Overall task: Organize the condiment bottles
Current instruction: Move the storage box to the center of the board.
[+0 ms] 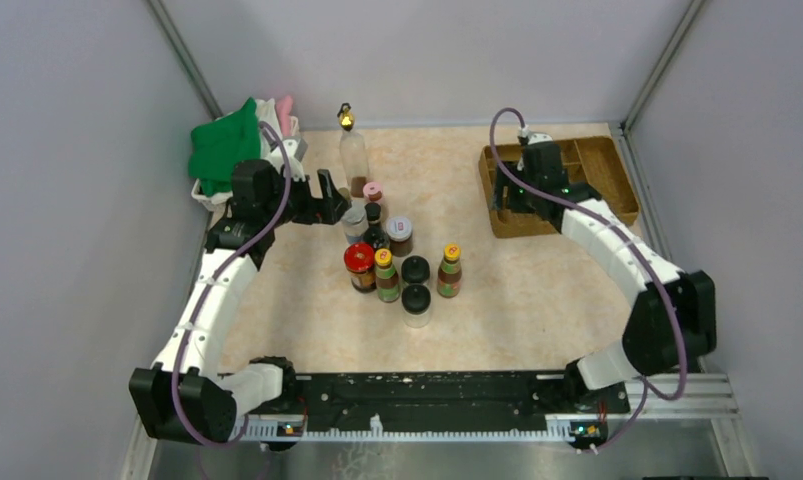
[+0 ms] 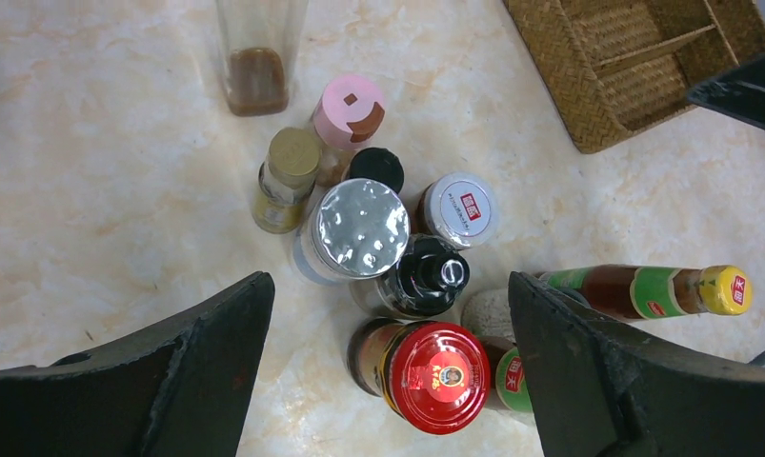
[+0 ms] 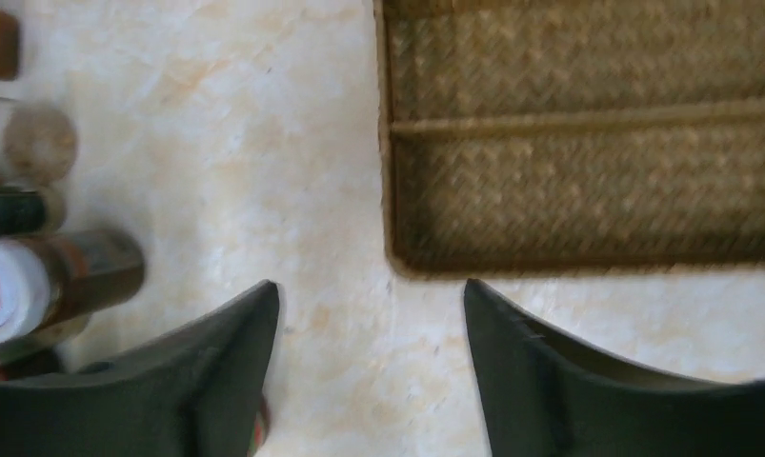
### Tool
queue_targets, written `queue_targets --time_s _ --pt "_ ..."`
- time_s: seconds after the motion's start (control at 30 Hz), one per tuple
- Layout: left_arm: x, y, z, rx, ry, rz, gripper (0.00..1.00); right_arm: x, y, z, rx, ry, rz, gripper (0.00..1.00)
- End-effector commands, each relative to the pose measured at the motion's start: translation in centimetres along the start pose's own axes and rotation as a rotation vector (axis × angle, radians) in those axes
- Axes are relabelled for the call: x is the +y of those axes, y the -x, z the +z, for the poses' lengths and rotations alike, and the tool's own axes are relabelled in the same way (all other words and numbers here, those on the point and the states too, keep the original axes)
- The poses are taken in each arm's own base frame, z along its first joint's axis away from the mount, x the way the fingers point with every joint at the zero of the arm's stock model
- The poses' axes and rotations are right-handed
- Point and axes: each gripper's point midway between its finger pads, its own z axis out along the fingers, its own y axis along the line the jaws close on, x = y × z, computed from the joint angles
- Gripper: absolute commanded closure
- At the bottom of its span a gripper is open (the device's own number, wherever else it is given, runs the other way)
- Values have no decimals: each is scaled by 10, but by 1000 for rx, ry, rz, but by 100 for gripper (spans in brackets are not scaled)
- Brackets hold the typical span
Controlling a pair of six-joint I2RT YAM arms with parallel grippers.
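The condiment bottles stand in a cluster mid-table: a tall clear gold-topped bottle [image 1: 353,150], a pink-capped one [image 1: 373,190], a silver-lidded jar [image 1: 354,218], a white-capped jar [image 1: 399,232], a red-lidded jar [image 1: 359,262], two yellow-capped bottles [image 1: 384,270] [image 1: 450,268] and two black-capped jars [image 1: 415,270]. My left gripper [image 1: 329,195] is open and empty above the cluster's left side; in its wrist view [image 2: 390,276] the red-lidded jar [image 2: 435,376] and a black-topped bottle [image 2: 424,278] lie between the fingers. My right gripper [image 1: 515,192] is open and empty over the table [image 3: 371,290], by the tray's edge.
The brown woven compartmented tray [image 1: 617,170] sits at the back right; its left rim shows in the right wrist view [image 3: 390,190] and a corner in the left wrist view [image 2: 588,124]. A white basket holding a green cloth [image 1: 222,150] stands at the back left. Grey walls enclose the table.
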Motion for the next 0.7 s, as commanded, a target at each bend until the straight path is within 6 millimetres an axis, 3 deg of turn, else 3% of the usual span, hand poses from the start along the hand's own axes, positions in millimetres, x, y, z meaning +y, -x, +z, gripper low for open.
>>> queue_targets --time_s 0.0,0.03,0.07,0.3,0.57,0.6,0.67 --pt "-4 24 -3 -84 -3 39 1 -11 36 54 -52 -95 -3 49" --pt "-4 23 -3 -82 -4 41 1 -11 36 67 -35 -97 -4 59" --pt "-5 23 -4 -83 -5 43 1 -10 35 82 -18 -97 -5 60" --pt "-3 23 -6 -80 3 69 1 -2 31 147 46 -94 -11 56" --pt "-4 22 -5 -76 -7 75 1 1 30 173 60 -87 -11 62" --pt "-4 22 -6 -76 -8 75 1 2 29 173 63 -80 -11 65" --pt "-4 21 -6 -76 -7 75 1 7 25 174 76 -54 -8 83"
